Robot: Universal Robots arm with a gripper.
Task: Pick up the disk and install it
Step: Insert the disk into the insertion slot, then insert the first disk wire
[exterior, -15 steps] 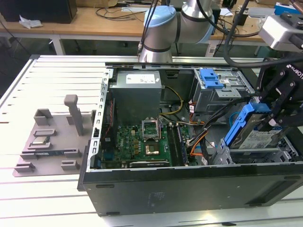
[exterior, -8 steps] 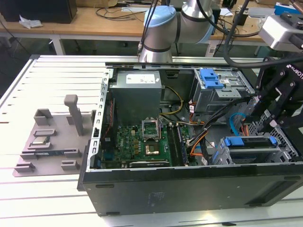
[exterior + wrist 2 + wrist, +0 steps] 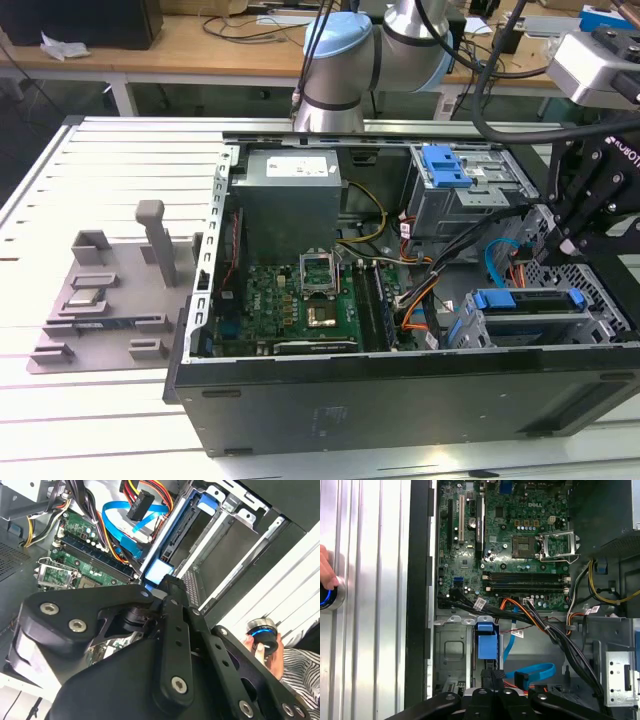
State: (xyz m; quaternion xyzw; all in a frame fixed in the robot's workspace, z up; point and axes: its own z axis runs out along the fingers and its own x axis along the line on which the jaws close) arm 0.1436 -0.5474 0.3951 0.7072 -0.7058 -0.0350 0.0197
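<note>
The disk (image 3: 530, 302) sits in the lower drive cage at the front corner of the open computer case (image 3: 400, 390), on the exterior view's right. Its blue side rail faces up along the top. In both wrist views its blue rail end (image 3: 486, 642) (image 3: 160, 572) shows just past my fingertips. My gripper (image 3: 545, 258) hangs close above the disk with a small gap. Its fingers (image 3: 493, 672) stand together, shut, with nothing between them.
A second blue-railed bay (image 3: 445, 165) sits at the case's back right. Orange, black and blue cables (image 3: 535, 672) run beside the cage. The motherboard (image 3: 300, 300) fills the case's middle. A grey fixture (image 3: 110, 290) lies outside on the exterior view's left. A person's hand (image 3: 326, 575) rests on a blue-lit knob.
</note>
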